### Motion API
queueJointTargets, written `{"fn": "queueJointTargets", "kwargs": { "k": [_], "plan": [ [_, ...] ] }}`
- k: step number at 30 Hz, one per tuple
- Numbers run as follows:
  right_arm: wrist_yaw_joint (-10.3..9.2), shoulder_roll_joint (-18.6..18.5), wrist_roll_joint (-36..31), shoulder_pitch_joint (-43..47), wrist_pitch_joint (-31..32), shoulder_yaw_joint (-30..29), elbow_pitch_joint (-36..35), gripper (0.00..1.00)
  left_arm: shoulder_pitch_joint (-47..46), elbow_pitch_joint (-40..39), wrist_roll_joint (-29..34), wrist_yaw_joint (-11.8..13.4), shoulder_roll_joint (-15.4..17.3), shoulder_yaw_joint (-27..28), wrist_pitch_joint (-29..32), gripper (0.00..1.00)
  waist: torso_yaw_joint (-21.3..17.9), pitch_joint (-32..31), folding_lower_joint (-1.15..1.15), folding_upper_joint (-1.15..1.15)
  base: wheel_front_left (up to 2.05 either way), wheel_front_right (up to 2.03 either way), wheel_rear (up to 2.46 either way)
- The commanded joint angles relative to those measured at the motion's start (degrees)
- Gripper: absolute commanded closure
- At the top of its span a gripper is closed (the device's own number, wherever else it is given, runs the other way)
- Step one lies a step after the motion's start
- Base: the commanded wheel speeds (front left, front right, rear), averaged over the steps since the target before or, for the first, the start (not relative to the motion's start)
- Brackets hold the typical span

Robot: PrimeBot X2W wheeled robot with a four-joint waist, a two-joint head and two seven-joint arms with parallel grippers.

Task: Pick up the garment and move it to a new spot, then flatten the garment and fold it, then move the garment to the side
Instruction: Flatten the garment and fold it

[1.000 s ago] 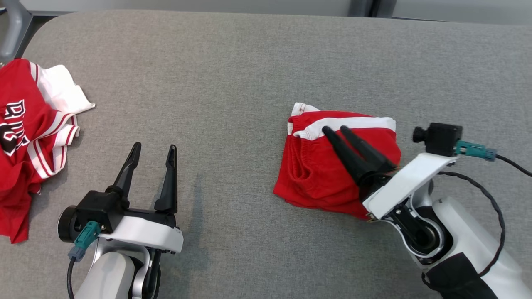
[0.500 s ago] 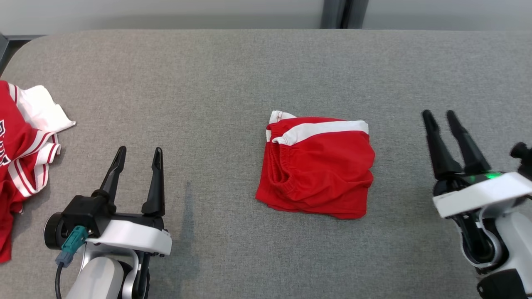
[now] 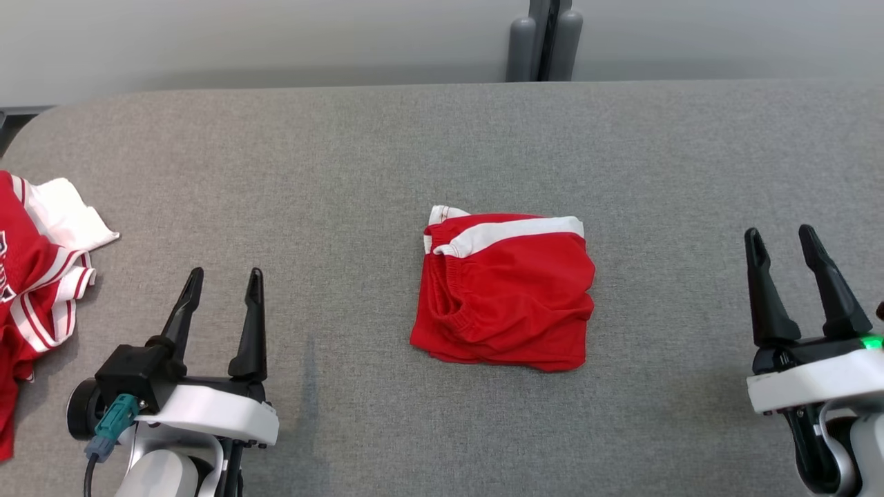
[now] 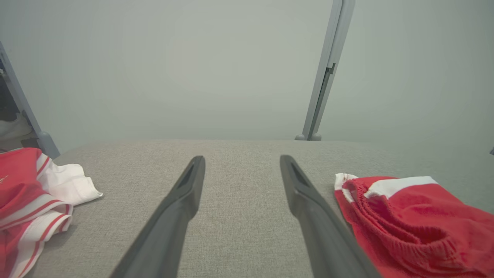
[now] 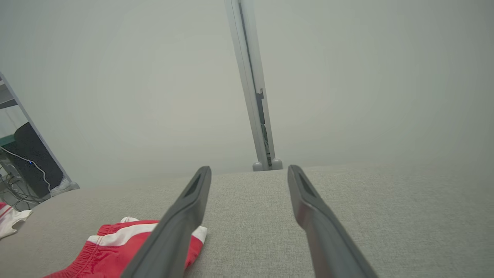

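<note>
The garment, red shorts folded into a compact square, lies in the middle of the table. The left gripper sits at its 8 o'clock and the right gripper at its 4 o'clock, both with jaws apart and empty. If the side move remains, pinch all layers at the 3 o'clock edge and slide low, clear of the jersey at 9 o'clock.

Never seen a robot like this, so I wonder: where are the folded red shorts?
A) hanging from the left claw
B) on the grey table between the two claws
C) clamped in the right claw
B: the red shorts lie flat on the grey table, with the open left gripper and open right gripper both clear of them.
</note>
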Motion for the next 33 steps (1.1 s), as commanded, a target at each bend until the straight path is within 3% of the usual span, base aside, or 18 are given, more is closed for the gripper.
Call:
{"fn": "queueJointTargets", "kwargs": {
  "k": [1,14,33],
  "plan": [
    [0.12,0.21,-1.5,1.25,0.72,-0.85,-1.04,0.0,0.76,-0.45,-0.38,0.49,0.7,0.3,0.19,0.0,-0.27,-0.77,0.0,0.0,0.0,0.0,0.0],
    [0.12,3.32,-8.07,8.45,5.23,-4.26,-6.63,0.0,5.66,-2.87,-0.67,1.45,2.26,-0.17,1.91,0.0,-1.39,-4.99,0.0,0.0,0.0,0.0,0.0],
    [0.12,5.25,-11.46,18.81,9.73,-7.17,-11.73,0.0,13.04,-6.07,-2.45,2.34,3.09,-0.97,3.34,0.0,-1.02,-11.76,0.0,0.0,0.0,0.0,0.0]
  ]
}}
